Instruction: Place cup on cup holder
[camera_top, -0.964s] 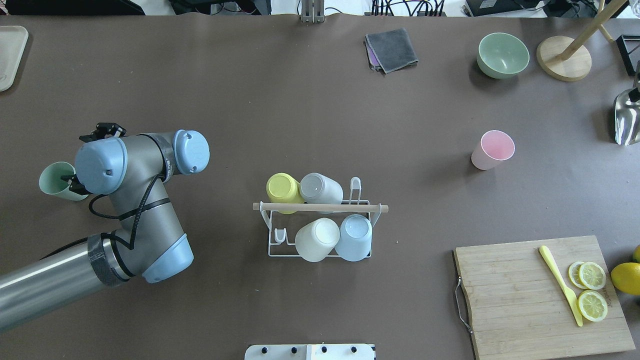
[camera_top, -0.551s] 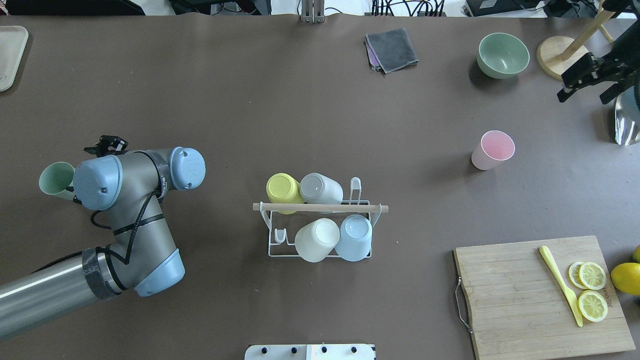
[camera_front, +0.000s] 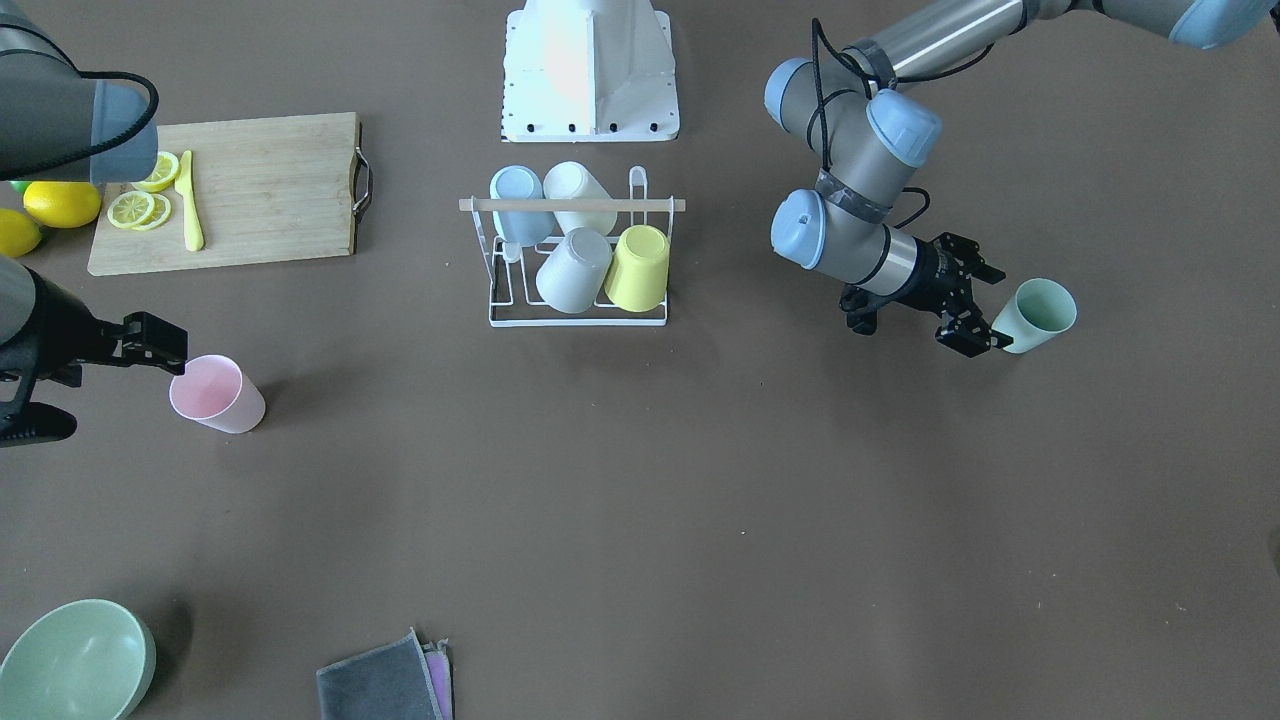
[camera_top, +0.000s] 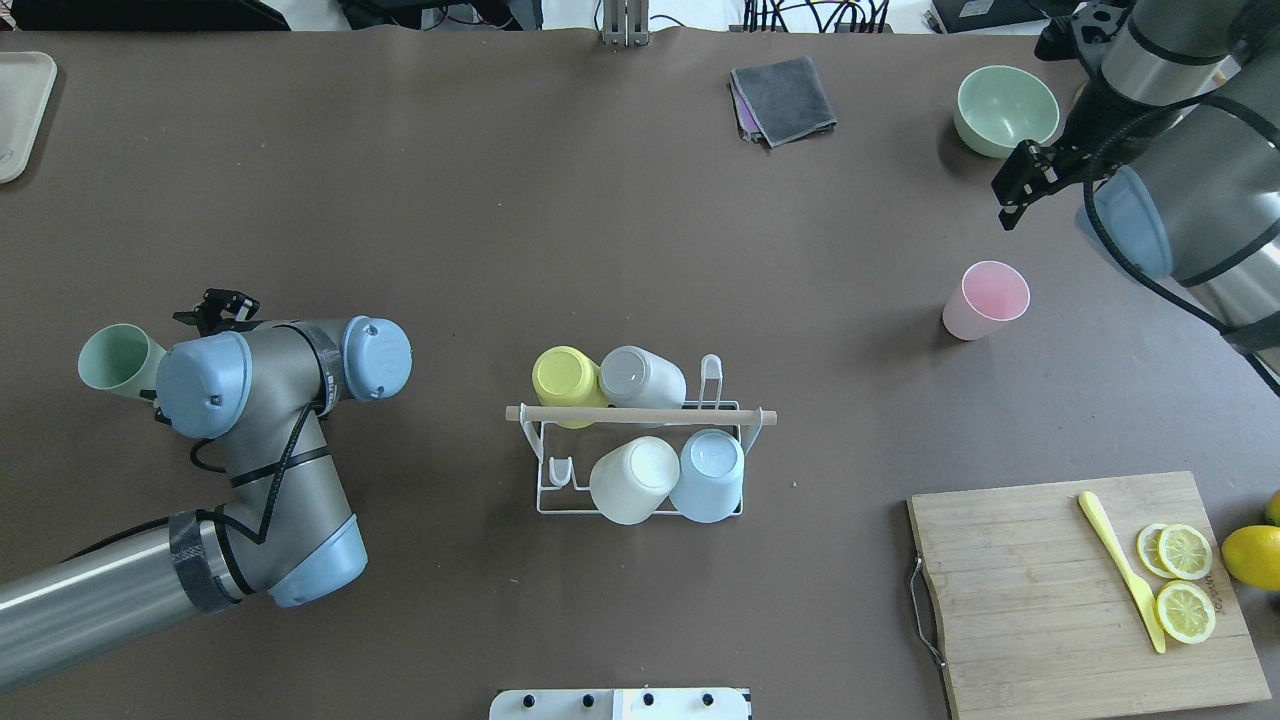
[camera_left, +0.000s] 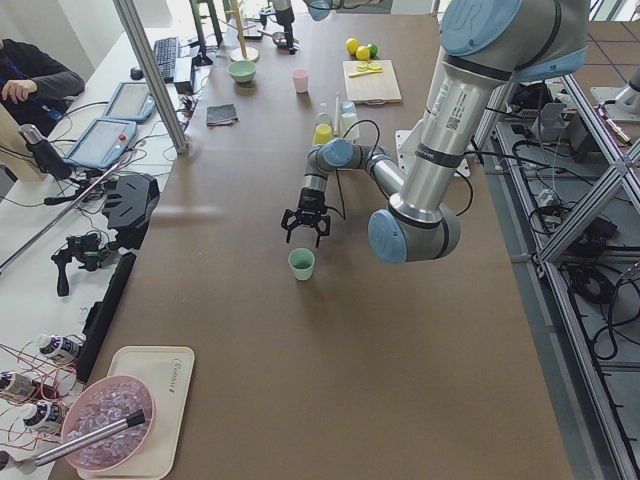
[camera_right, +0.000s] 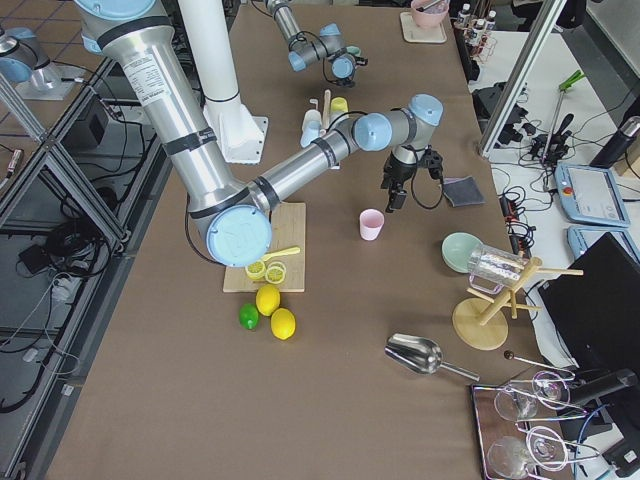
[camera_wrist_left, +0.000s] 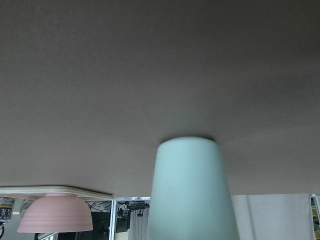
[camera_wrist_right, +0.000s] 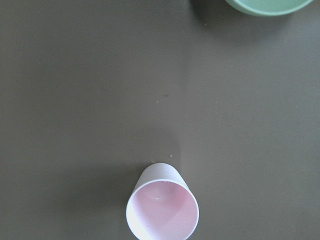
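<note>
No legible text; the cutting board (camera_top: 1020, 580) bears a mark (too small to read).

Bright, diffuse light from above evenly covers the matte brown worktop (camera_top: 600, 250). The upright pink plastic cup (camera_top: 987, 299) casts a soft, faint shadow. The white robot base (camera_front: 588, 70) looks washed out; the pale green cup (camera_wrist_left: 192, 195) appears slightly blurred.

Left arm (camera_top: 260, 440) and right arm (camera_top: 1200, 190): silver-grey tubes, light-blue joint caps. Left one has black cable looped outside, black forearm band. Left gripper (camera_left: 301, 232) black. Base (camera_front: 590, 70) white.
</note>
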